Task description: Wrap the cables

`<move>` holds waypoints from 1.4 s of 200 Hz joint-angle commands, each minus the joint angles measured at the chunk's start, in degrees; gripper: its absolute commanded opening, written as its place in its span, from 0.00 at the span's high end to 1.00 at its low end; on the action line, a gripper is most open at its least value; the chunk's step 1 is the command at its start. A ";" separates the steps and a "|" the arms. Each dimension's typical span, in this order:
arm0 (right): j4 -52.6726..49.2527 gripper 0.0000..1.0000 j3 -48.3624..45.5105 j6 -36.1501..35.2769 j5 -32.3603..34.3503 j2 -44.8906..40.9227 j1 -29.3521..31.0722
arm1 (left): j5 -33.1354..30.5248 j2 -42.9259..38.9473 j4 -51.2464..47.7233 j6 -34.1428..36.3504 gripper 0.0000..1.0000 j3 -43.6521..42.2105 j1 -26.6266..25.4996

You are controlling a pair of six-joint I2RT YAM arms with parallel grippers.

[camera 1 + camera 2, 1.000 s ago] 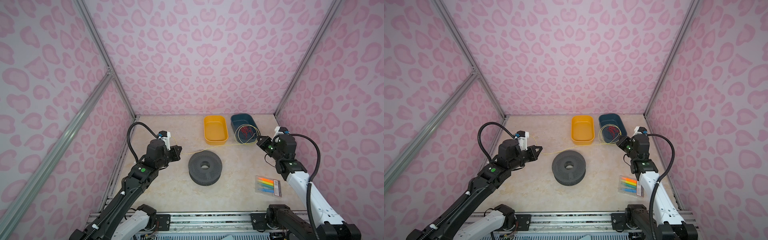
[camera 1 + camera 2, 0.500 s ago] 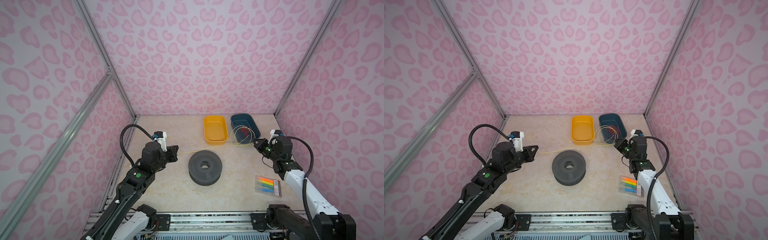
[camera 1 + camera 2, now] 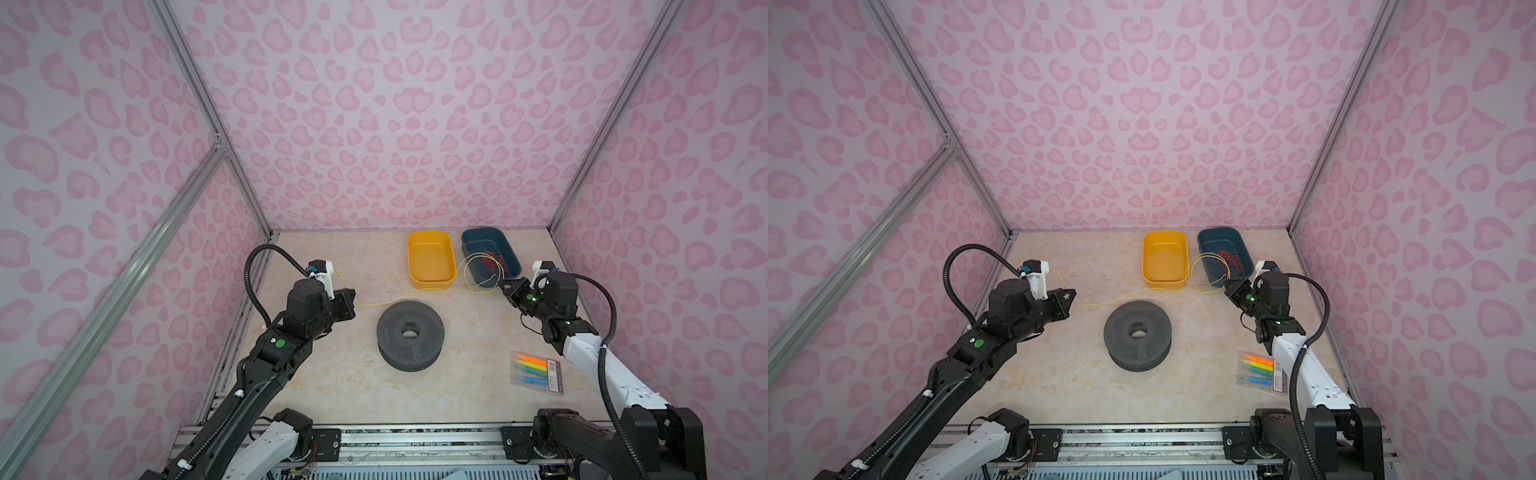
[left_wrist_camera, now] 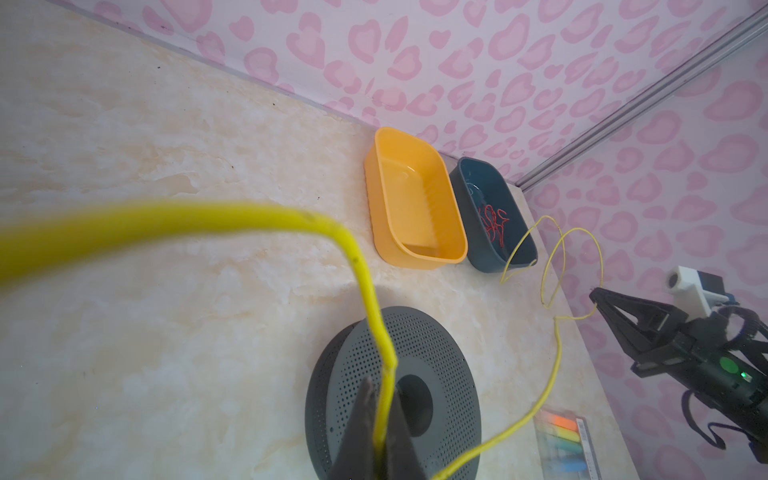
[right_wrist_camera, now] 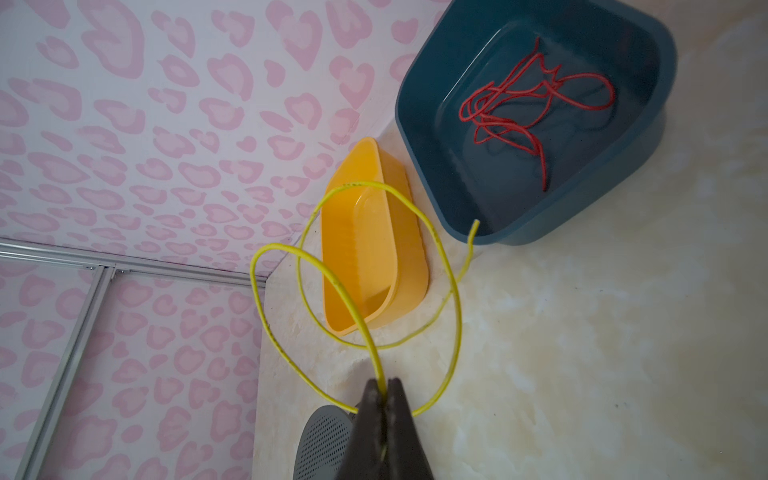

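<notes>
Before the left wrist camera, the left gripper pinches the yellow wire. Right wrist: the right gripper clamps it beside its loops; red wires lie in the blue bin. Both top views show its span beyond the spool.

A yellow wire, red wires, an orange bin, a dark blue bin and pink-patterned walls were seen.

Thin yellow wire: pinched at two spots, slack span between, two springy loops past right pinch.
</notes>
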 commanded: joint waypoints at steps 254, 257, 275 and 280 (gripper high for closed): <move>32.11 0.12 2.30 33.00 14.62 14.38 35.94 | 5.53 4.25 10.42 -0.71 0.96 1.08 -0.02; 32.81 0.12 2.34 33.61 14.91 15.00 36.12 | 5.57 4.10 10.48 -0.71 0.97 0.97 -0.04; 37.64 0.22 3.28 36.82 14.37 19.00 36.73 | 5.56 3.55 11.11 -0.98 0.97 0.32 -0.02; 39.68 0.28 3.33 37.25 14.46 19.87 36.86 | 5.56 3.46 10.99 -0.91 0.97 0.26 -0.08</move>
